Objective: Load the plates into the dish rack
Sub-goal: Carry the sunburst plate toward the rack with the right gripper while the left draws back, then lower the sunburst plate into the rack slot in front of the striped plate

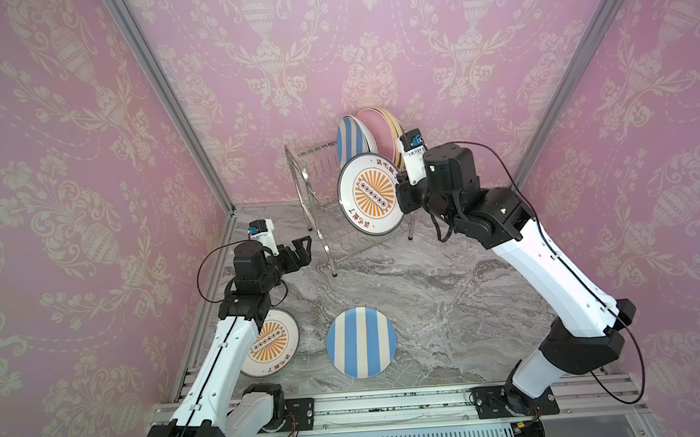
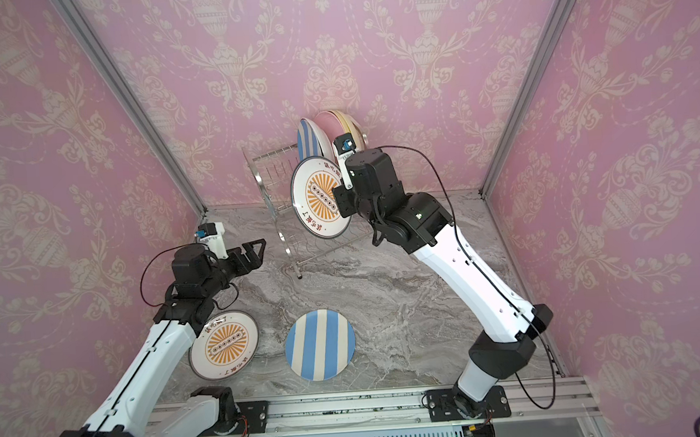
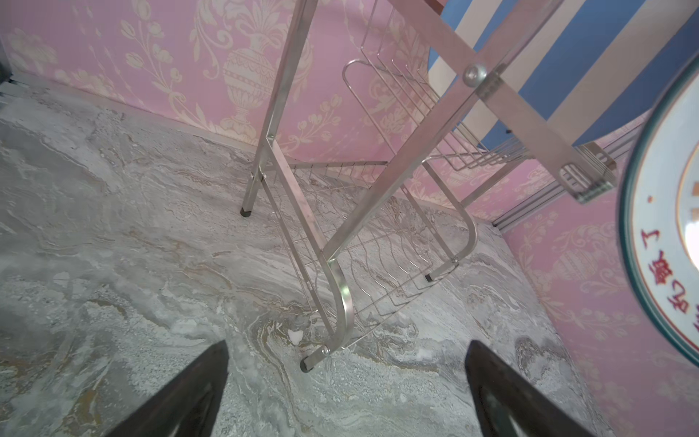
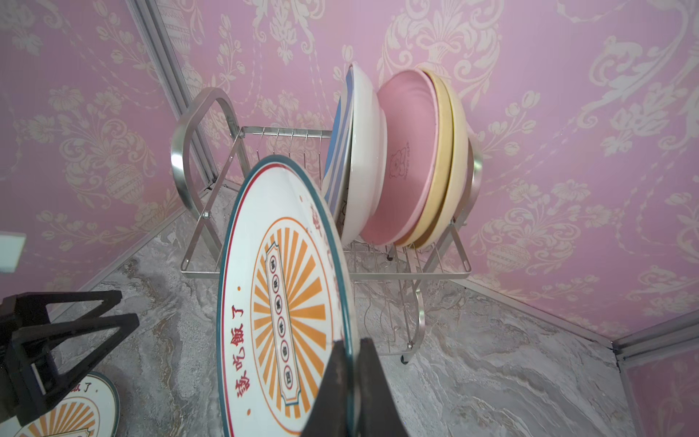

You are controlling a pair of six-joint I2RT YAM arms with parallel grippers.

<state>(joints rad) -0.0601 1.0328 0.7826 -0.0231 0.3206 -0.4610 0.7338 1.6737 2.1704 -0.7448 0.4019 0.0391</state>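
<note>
We count eight plates. Five stand on edge in the upper tier of the dish rack [image 4: 196,125], which sits at the back edge of the marble table [image 1: 428,298]. They are a blue-and-white striped plate [image 4: 336,151], a white plate [image 4: 367,162], a pink plate [image 4: 408,151], a yellow plate [image 4: 444,151] and a cream plate [image 4: 459,151], all packed toward the rack's right end.

One sunburst plate [image 1: 370,197] is held upright in the air in front of the rack, its face turned toward the left arm's side. Its upper rim is just beside the blue-and-white striped plate; we cannot tell whether the two touch. The right gripper [image 4: 350,344] has its two fingers pinched together on this plate's rim.

Two plates lie flat near the table's front edge, close together but apart. A second sunburst plate [image 1: 270,345] lies toward the front-left corner, partly under the left arm [image 1: 224,360]. A second striped plate [image 1: 361,341] lies near the middle of that edge.

The left gripper [image 3: 348,344] hovers above the table by the rack's front-left leg, its two fingers spread wide apart over bare marble.
</note>
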